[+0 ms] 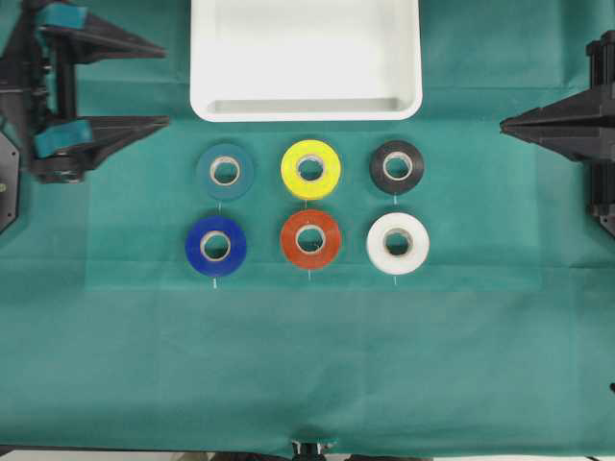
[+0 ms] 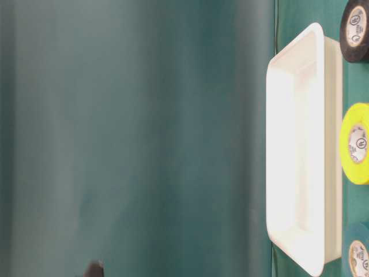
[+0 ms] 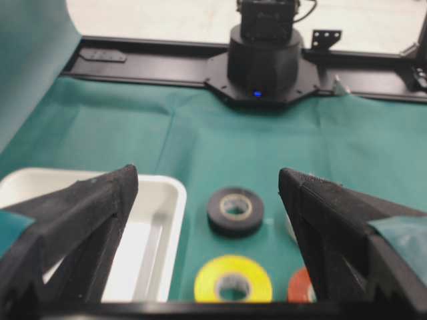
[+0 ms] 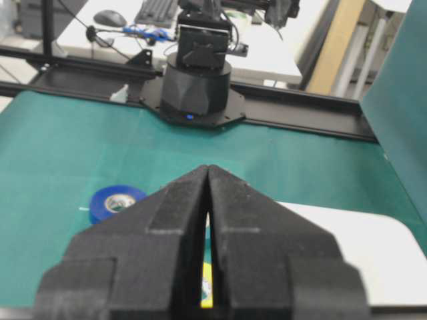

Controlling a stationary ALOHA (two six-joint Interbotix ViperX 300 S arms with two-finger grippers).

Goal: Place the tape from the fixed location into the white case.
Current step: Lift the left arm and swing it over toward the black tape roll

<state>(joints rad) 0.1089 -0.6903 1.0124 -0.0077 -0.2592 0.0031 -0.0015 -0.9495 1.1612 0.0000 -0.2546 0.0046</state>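
We are holding our left gripper (image 1: pixel 165 84) spread wide at the left edge, clasping nothing, while our right gripper (image 1: pixel 504 123) is keeping its black wedge-shaped fingers pressed together. The tape (image 1: pixel 397 167), a glossy black ring with a pale cardboard core, is lying flat on the matte green cloth (image 1: pixel 307 355), just beside the smooth, round-cornered white case (image 1: pixel 306 108), near its right corner.

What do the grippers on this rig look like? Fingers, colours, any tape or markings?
Both are black. The left gripper has long fingers tapering to points, with teal tape patches near their bases; up close its fingers look rough and wedge-shaped. The right gripper has the same black tapering fingers, and no tape shows on the part in view.
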